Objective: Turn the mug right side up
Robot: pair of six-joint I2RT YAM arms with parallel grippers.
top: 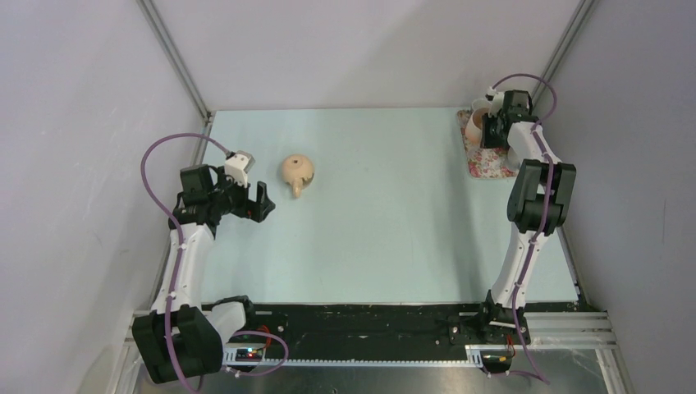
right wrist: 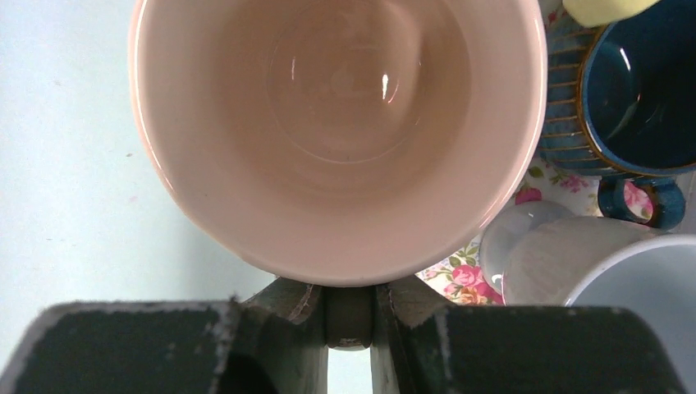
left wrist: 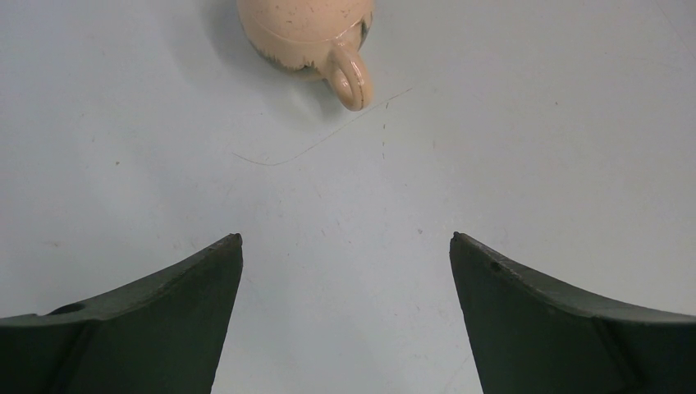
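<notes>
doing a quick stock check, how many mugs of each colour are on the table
tan mug, upside down: 1
pink mug: 1
blue mug: 1
white mug: 1
total: 4
pale yellow thing at the edge of the right wrist view: too cut off to count

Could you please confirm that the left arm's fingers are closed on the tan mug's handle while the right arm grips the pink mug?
Not quite: the left fingers stand wide open, short of the tan mug and not touching it, as the left wrist view shows. The right fingers do grip the pink mug.
</notes>
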